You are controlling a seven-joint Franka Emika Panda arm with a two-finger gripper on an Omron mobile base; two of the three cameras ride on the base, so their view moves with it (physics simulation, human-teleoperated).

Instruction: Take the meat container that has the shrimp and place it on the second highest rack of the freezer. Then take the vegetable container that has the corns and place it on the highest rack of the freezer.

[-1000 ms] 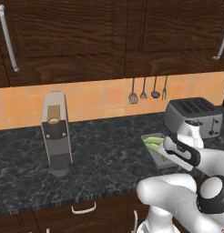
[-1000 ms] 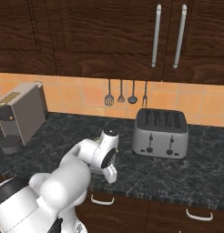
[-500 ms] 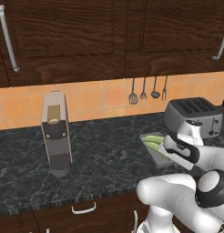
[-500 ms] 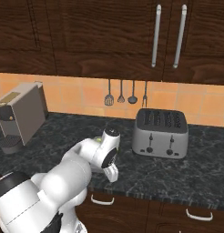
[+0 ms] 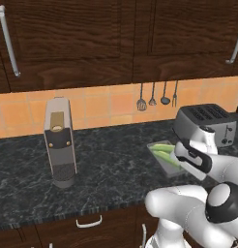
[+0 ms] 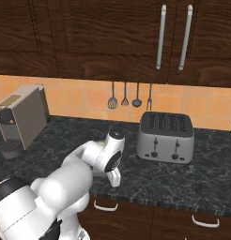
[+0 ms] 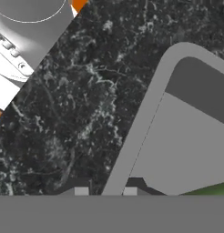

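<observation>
A rendered home kitchen, with everything arranged around a dark speckled stone counter (image 5: pixel 111 164). Above the counter runs an orange tiled backsplash (image 5: pixel 106 104) where a row of cooking utensils (image 6: pixel 130 96) hangs, and above that sit dark wooden wall cabinets (image 6: pixel 89 37) with long metal handles (image 6: pixel 160 37). On the counter stand a silver toaster (image 6: pixel 165 137) toward one end and a grey coffee machine (image 5: pixel 60 142) toward the other, and below its front edge are wooden drawers (image 6: pixel 150 218) with small handles.

Vegetable container (image 7: pixel 186 136) matt grey metal; counter (image 5: pixel 106 164) glossy black speckled stone; toaster (image 6: pixel 165 137) brushed metal.
</observation>
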